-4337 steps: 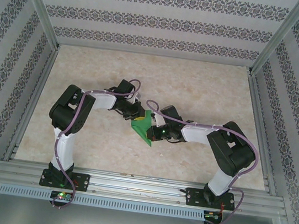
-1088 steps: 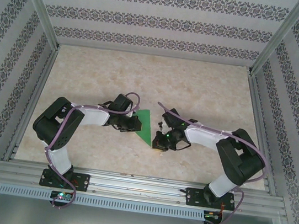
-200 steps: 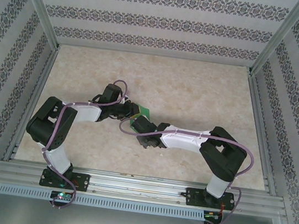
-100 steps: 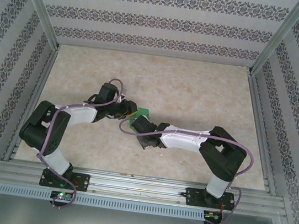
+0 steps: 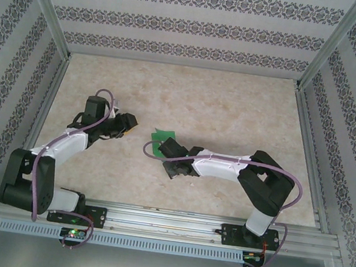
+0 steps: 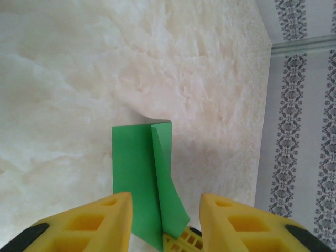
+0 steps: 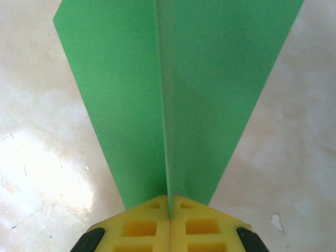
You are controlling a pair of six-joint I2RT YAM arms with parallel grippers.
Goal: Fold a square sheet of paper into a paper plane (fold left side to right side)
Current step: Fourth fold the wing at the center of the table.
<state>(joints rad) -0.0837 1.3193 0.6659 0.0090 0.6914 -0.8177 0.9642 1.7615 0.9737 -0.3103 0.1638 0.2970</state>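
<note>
1. Right claw [image 7: 170, 206]: the two yellow fingers are pressed tight together and pinch the paper plane [image 7: 210, 94] at the narrow end of its centre fold.
2. Paper plane, right wrist view: the fold runs straight away from the claw. One green flap spreads to each side, widening with distance from the fingers. The far edge is cut off at the top of the frame.
3. Paper plane, overhead view: a small green shape just beyond the tip of the right claw, a little left of the middle of the table [image 5: 234, 108]. Whether its underside rests on the table cannot be told.
4. Left claw [image 5: 125, 125]: the yellow fingers stand apart with nothing between them. The claw sits to the left of the plane, clear of it, and points toward it.
5. Left wrist view: the plane appears ahead in the gap between the fingers. A broad flap on the left meets a narrower-looking one on the right at the fold. A yellow tip of the right claw shows under the near end.
6. Arms: the right arm reaches low and leftward from its base at the near right. The left arm is folded back toward the near left corner.
7. Surroundings: a pale marbled table, enclosed by patterned walls [image 5: 192, 29] on a metal frame.
</note>
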